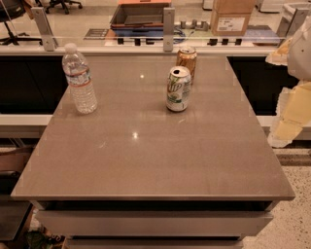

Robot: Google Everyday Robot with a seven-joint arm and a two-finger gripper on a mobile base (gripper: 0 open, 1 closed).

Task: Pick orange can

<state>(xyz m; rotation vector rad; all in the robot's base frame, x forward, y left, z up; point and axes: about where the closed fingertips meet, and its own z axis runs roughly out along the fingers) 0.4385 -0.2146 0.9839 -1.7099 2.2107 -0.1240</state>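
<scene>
The orange can (187,59) stands upright near the far edge of the grey table (146,160), right of centre. It is orange-brown with a silver top rim. A white-and-green can (179,89) stands upright just in front of it and slightly to the left, partly covering its lower part. My gripper (293,92) shows as a white and pale yellow shape at the right edge of the view, beyond the table's right side. It is far to the right of both cans and touches nothing.
A clear plastic water bottle (79,80) stands upright at the table's far left. A glass barrier with metal posts (168,29) runs behind the table. A cardboard box (232,17) and a tray (140,13) lie beyond it.
</scene>
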